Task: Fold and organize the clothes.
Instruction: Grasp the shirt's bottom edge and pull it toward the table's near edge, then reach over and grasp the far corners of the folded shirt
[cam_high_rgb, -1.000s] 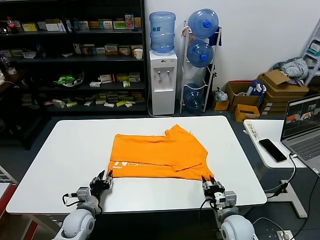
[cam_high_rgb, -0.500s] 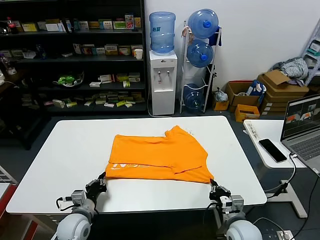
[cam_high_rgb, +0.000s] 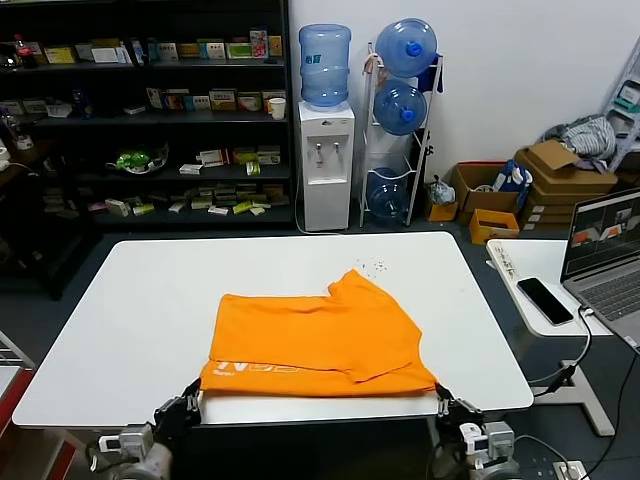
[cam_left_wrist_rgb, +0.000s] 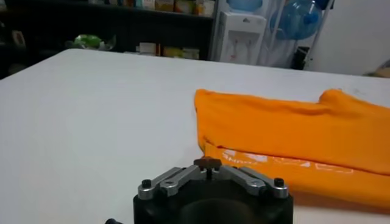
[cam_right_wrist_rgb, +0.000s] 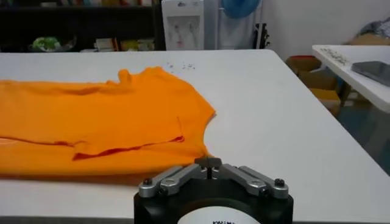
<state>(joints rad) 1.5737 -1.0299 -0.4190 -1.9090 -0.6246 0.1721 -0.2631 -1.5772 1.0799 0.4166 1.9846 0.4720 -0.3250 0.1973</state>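
Note:
The bright orange T-shirt (cam_high_rgb: 320, 345) lies folded on the white table (cam_high_rgb: 140, 300), its front hem at the near edge and white lettering (cam_high_rgb: 255, 368) along its front left. My left gripper (cam_high_rgb: 190, 402) is shut on the shirt's front left corner, at the table's near edge. My right gripper (cam_high_rgb: 442, 402) is shut on the front right corner. In the left wrist view the closed gripper (cam_left_wrist_rgb: 208, 163) meets the shirt (cam_left_wrist_rgb: 292, 131) at its hem. In the right wrist view the closed gripper (cam_right_wrist_rgb: 208, 162) pinches the shirt (cam_right_wrist_rgb: 91, 122) at its corner tip.
A second table at the right holds a laptop (cam_high_rgb: 605, 250) and a phone (cam_high_rgb: 545, 300). Behind the table stand dark shelves (cam_high_rgb: 150, 120), a water dispenser (cam_high_rgb: 327, 160) and a bottle rack (cam_high_rgb: 400, 110). A grey cloth heap (cam_high_rgb: 590, 135) lies on cardboard boxes at far right.
Both grippers have drawn back toward the near edge, pulling the shirt's front hem with them. The shirt has slid forward and the lettering now sits at the table's front.

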